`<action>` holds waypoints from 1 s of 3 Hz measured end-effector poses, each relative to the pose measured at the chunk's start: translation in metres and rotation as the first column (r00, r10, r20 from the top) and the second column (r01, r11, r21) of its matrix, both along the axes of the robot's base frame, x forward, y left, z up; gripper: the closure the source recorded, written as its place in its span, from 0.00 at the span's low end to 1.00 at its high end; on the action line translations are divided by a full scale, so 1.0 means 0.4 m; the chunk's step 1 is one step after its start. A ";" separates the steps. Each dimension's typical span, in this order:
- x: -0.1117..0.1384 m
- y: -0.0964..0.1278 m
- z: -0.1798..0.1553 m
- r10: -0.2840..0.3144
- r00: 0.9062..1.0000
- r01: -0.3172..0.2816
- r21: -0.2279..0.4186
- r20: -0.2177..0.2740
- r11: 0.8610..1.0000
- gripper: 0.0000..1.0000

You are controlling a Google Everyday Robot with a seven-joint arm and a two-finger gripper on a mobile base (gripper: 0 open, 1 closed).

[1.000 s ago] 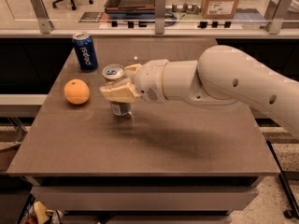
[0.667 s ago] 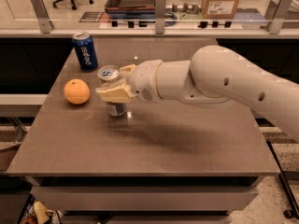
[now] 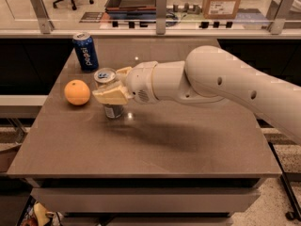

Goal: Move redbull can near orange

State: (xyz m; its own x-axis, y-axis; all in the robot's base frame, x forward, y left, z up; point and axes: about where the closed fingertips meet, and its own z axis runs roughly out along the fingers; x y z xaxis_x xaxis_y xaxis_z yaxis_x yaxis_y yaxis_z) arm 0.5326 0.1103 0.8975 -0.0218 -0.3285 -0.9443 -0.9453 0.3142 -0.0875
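Note:
The redbull can (image 3: 106, 77) is a slim silver can with a shiny top, standing upright on the brown table (image 3: 155, 140). My gripper (image 3: 112, 87) is opening around the can, its cream fingers (image 3: 112, 96) around the can's middle. The can's base (image 3: 114, 112) shows below the fingers, at or just above the tabletop. The orange (image 3: 77, 92) sits on the table a short way left of the can, with a small gap between them.
A dark blue Pepsi can (image 3: 85, 51) stands at the table's back left, behind the orange. My white arm (image 3: 221, 86) reaches in from the right. A glass rail with metal posts (image 3: 161, 13) runs behind the table.
My gripper has carried the redbull can to the left, closer to the orange. The orange and the Pepsi can have not moved.

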 end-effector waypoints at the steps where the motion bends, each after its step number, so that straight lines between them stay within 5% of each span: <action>1: -0.003 0.005 0.002 0.004 1.000 -0.004 -0.001 0.002 1.000 0.59; 3: -0.009 0.015 0.006 0.011 1.000 -0.011 -0.003 0.005 1.000 0.13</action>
State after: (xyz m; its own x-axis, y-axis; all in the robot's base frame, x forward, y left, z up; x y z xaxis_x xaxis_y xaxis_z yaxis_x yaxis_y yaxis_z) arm 0.5291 0.1162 0.8999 -0.0136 -0.3312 -0.9435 -0.9482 0.3037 -0.0930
